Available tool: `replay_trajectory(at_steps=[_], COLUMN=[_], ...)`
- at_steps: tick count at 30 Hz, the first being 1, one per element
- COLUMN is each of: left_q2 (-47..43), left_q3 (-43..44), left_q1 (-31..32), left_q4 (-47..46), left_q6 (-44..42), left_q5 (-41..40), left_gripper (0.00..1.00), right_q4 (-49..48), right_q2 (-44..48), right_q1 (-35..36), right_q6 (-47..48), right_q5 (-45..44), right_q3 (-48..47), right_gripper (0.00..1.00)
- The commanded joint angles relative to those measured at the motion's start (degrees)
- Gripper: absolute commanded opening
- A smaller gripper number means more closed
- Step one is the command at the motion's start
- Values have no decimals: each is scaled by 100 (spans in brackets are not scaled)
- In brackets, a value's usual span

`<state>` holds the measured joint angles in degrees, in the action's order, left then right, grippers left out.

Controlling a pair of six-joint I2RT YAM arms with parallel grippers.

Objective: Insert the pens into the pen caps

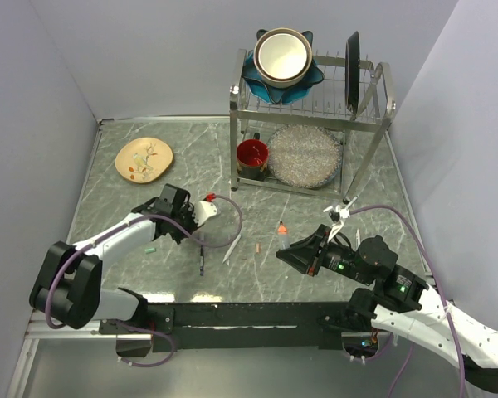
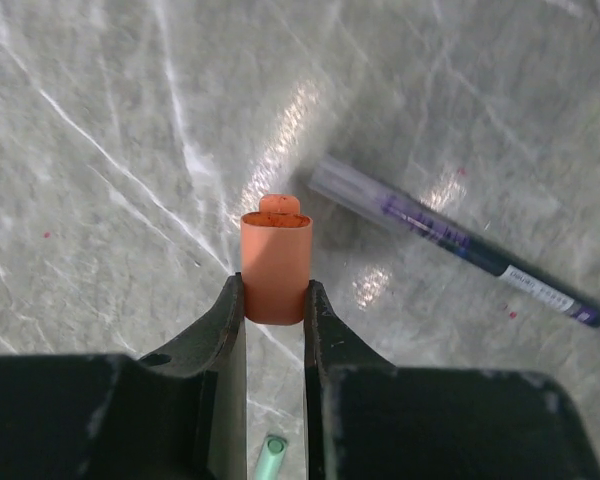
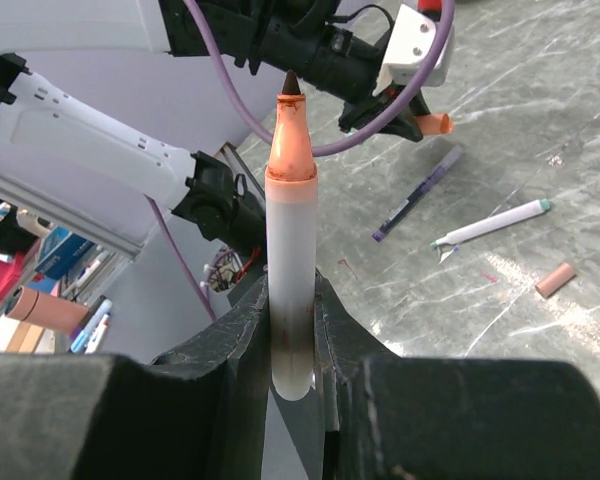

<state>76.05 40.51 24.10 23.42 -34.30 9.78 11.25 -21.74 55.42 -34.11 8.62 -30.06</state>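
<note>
Jaws clamped on both sides. The left gripper (image 2: 275, 300) pinches the orange cap (image 2: 275, 262) by its base, with the cap's free end poking straight out past the fingertips. The right gripper (image 3: 292, 300) squeezes the white pen (image 3: 289, 220) low on its barrel, so the orange nib section and dark tip jut out well ahead of the fingers.

It all comes down to lining up those two axes. In the right wrist view the cap sits ahead of the pen tip and off to one side, well apart from it, and it is angled across the pen's line rather than along it. My read is that one wrist has to swing before the tip can meet the mouth. Whether the cap's outward end is the open one, I cannot tell for sure.

Both pieces are held up off the table (image 1: 315, 282). Below lie a dark pen (image 2: 460, 245), a teal-ended white pen (image 3: 490, 222), a salmon cap (image 3: 555, 279) and a teal cap (image 2: 272, 460), all lying flat. None of them seems to block the airborne gap. The dish rack (image 1: 235, 137) stands far back.
</note>
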Motion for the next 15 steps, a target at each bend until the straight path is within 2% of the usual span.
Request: replay_trajectory(at_steps=[1, 7, 9, 11, 13, 15], left_q2=[426, 797, 753, 578, 272, -114], left_q3=[123, 256, 264, 325, 369, 475], left_q1=[16, 16, 16, 16, 16, 16], left_q4=[373, 568, 532, 549, 576, 602], left_q6=[-550, -656, -622, -569, -508, -367], left_q5=[-125, -328, -284, -214, -196, -178], left_gripper=[2, 4, 13, 31, 41, 68], right_q4=[-149, -193, -202, -184, -123, -114], right_q2=[-50, -41, -41, -94, -111, -103], right_q1=[22, 22, 22, 30, 30, 30], right_q6=[-52, -87, -87, -61, -26, -26], right_q5=[8, -10, -10, -10, -10, -27], right_q3=[-228, -202, -193, -219, -254, -263], right_gripper=[0, 0, 0, 0, 0, 0])
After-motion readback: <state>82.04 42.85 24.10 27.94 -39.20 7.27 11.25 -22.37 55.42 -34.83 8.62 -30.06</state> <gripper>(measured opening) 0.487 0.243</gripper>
